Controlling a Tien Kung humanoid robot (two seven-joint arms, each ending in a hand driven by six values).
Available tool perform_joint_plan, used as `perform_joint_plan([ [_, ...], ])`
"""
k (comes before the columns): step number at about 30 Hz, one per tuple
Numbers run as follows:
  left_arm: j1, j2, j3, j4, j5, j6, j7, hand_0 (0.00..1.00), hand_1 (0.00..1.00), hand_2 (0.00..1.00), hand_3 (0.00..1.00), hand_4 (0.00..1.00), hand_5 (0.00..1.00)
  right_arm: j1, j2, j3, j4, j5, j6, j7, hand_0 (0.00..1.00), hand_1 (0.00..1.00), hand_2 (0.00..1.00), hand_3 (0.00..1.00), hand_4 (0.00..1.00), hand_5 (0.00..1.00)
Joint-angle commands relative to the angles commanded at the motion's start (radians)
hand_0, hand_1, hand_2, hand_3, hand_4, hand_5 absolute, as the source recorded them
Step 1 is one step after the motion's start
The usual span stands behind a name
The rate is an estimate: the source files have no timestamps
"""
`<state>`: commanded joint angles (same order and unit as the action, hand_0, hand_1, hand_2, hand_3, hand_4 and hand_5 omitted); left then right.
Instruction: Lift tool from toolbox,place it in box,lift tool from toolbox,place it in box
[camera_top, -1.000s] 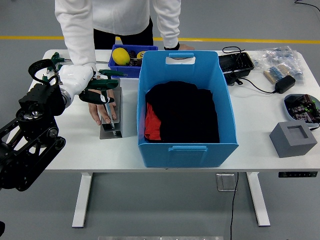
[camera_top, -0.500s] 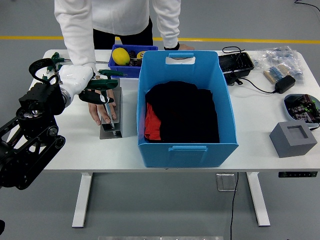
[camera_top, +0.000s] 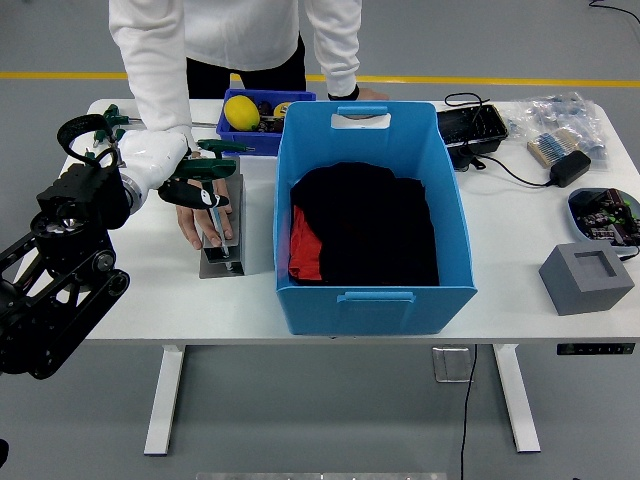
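One grey toolbox (camera_top: 222, 235) is sitting on the white table (camera_top: 520, 270), just beside the left wall of the big blue box (camera_top: 368, 215), with a slim metal tool (camera_top: 223, 238) lying along its top. A person's hand (camera_top: 203, 218) is pressing flat on the toolbox and partly covering the tool. Directly over that spot, the robot's left hand (camera_top: 190, 172) is hovering with its green-and-black fingers (camera_top: 218, 147) reaching toward three o'clock; whether they are closing on anything I cannot tell, since the person's hand is lying right beneath them. The black left arm is entering from eight o'clock. Inside the blue box, black cloth is lying over something red at its left side.

At twelve o'clock from the toolbox, a small blue bin (camera_top: 262, 120) is holding a yellow round object (camera_top: 241, 112). The person in a white long-sleeved top is standing at the table's far side, the other hand resting on the far edge behind the blue box. Toward three o'clock, a black tray (camera_top: 472, 127), a black adapter (camera_top: 566, 168) with its cable, clear bags of small parts (camera_top: 556, 122), a round dish (camera_top: 606, 215) and a grey block (camera_top: 587, 278) with a square recess are lying on the table.
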<state>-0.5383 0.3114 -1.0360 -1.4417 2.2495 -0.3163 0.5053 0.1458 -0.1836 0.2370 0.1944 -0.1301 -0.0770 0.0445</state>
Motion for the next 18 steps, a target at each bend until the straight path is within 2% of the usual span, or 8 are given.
perform_joint_plan([
  [18, 0.001, -0.002, 0.017, -0.004, -0.011, -0.006, 0.005, 0.242, 0.106, 0.122, 0.191, 0.998, 0.696, -0.006, 0.000, -0.008, 0.001, 0.002, 0.000, 0.000, 0.672, 0.643, 0.707, 0.575, 0.781, 0.729],
])
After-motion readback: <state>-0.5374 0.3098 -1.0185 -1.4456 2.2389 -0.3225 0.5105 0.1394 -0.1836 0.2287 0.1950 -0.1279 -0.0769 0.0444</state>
